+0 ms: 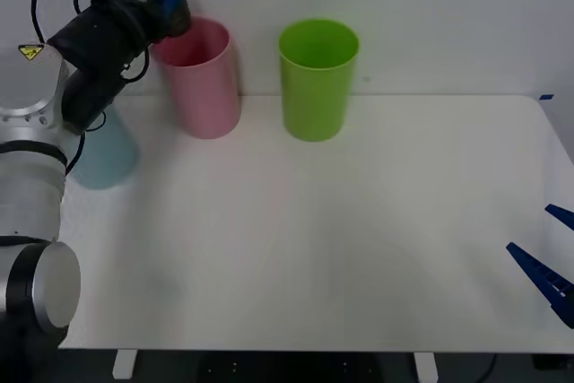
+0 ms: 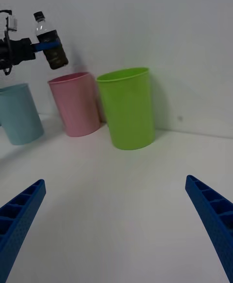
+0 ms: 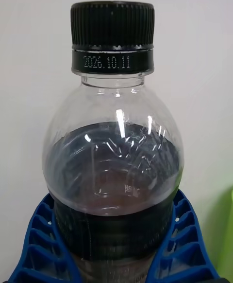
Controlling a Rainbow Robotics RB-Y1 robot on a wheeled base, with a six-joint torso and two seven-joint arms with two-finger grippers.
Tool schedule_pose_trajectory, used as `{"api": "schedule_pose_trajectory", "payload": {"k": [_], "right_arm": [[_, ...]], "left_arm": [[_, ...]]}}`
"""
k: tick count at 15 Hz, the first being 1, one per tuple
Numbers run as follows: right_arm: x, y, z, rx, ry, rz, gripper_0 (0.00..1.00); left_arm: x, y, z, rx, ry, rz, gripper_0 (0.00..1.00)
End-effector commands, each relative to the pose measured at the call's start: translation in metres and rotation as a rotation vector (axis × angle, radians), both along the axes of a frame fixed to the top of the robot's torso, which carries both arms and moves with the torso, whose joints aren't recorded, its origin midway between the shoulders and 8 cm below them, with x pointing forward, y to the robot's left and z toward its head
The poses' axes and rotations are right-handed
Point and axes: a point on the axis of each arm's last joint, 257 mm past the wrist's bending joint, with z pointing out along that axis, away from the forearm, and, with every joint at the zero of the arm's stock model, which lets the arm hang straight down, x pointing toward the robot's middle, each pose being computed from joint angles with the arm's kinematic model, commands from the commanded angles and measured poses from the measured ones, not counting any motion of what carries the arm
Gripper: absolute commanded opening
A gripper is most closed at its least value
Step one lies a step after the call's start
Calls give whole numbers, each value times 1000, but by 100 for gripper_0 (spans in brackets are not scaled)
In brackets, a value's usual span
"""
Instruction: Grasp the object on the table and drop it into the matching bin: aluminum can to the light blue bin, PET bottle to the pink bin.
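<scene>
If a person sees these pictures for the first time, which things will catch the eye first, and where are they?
The small clear plastic bottle with a black cap hangs in the left gripper above the tall pink plastic bin. Beside it stand a lime green bin and, nearer the robot's left, a pale blue bin. The right gripper waits open over the white table.

bottle (image 3: 114,166) neck ring: "2026.10.11" | left arm (image 1: 31,87): yellow warning triangle sign (image 1: 30,51)
</scene>
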Motion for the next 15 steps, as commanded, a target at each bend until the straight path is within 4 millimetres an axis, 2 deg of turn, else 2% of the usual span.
{"api": "schedule_pose_trajectory", "payload": {"k": [1, 6, 7, 8, 9, 10, 15], "right_arm": [[0, 0, 0, 0, 0, 0, 100], [0, 0, 0, 0, 0, 0, 100], [0, 0, 0, 0, 0, 0, 100], [0, 0, 0, 0, 0, 0, 100], [0, 0, 0, 0, 0, 0, 100], [0, 0, 0, 0, 0, 0, 100], [0, 0, 0, 0, 0, 0, 100]], "left_arm": [[7, -8, -1, 8, 15, -2, 0], [7, -14, -2, -1, 18, -10, 1], [7, -15, -1, -2, 14, -12, 8], [7, -17, -1, -4, 15, -16, 25], [7, -17, -1, -8, 14, -17, 72], [7, -17, -1, -12, 15, -16, 100], [5, -19, 0, -30, 16, -30, 100]]}}
